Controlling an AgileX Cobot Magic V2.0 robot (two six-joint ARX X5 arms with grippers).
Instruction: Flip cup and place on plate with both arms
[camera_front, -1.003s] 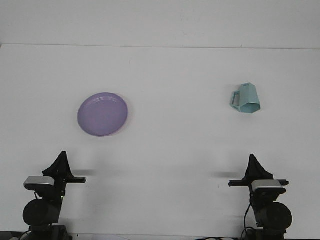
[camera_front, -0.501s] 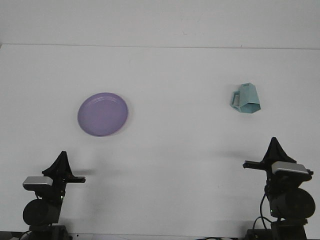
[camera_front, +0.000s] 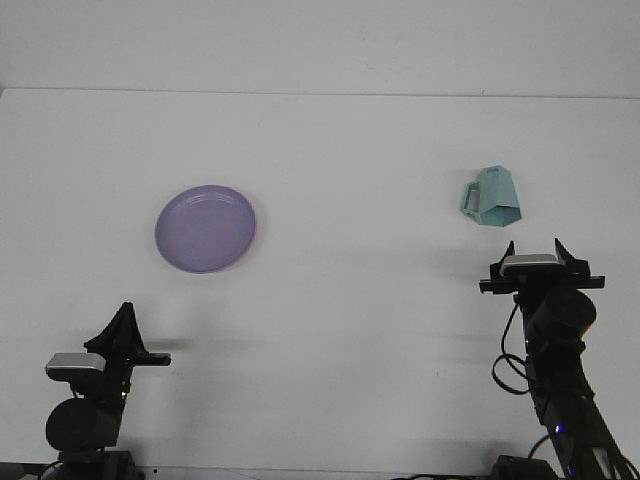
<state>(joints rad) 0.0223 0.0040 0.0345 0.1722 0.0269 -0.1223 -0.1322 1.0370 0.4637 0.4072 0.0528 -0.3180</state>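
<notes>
A teal cup (camera_front: 491, 197) with angular sides rests on the white table at the right, with its handle to the left and a hexagonal end turned toward me. I cannot tell whether that end is the mouth. A purple plate (camera_front: 206, 228) lies at the left and holds nothing. My right gripper (camera_front: 534, 250) is raised just in front of the cup, a little to its right. It is open and not touching the cup. My left gripper (camera_front: 125, 312) sits low near the front edge, below the plate, with its fingers drawn together to a point.
The white table (camera_front: 340, 150) stretches back to a pale wall. Between plate and cup there is only bare surface. A black cable (camera_front: 507, 365) hangs beside the right arm.
The right arm has risen and moved forward toward the cup, and its fingers now stand apart. The left arm, the cup and the plate have not moved.
</notes>
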